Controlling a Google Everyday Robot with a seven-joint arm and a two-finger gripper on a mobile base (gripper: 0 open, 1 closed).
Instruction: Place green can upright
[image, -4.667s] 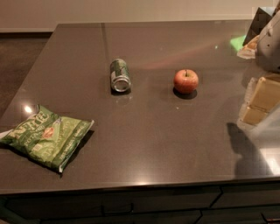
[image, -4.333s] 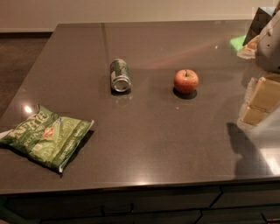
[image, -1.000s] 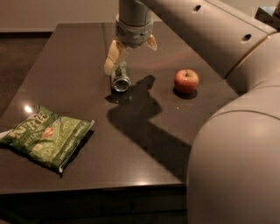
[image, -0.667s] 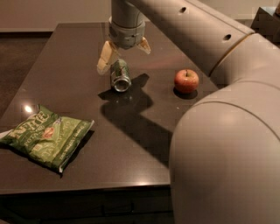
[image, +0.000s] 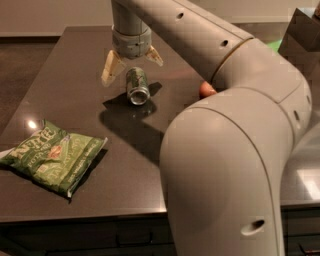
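The green can (image: 137, 86) lies on its side on the dark table (image: 65, 115), its silver end facing the front. My gripper (image: 132, 62) hovers just above the can's far end, fingers spread wide and open. One cream fingertip (image: 109, 69) stands left of the can, the other (image: 154, 55) to its upper right. The gripper holds nothing.
A flat green chip bag (image: 52, 156) lies at the front left of the table. A red apple (image: 206, 89) is mostly hidden behind my large pale arm (image: 225, 150), which fills the right half of the view.
The arm has swung in from the right over the table. The gripper has come down over the lying can. The can has not moved.
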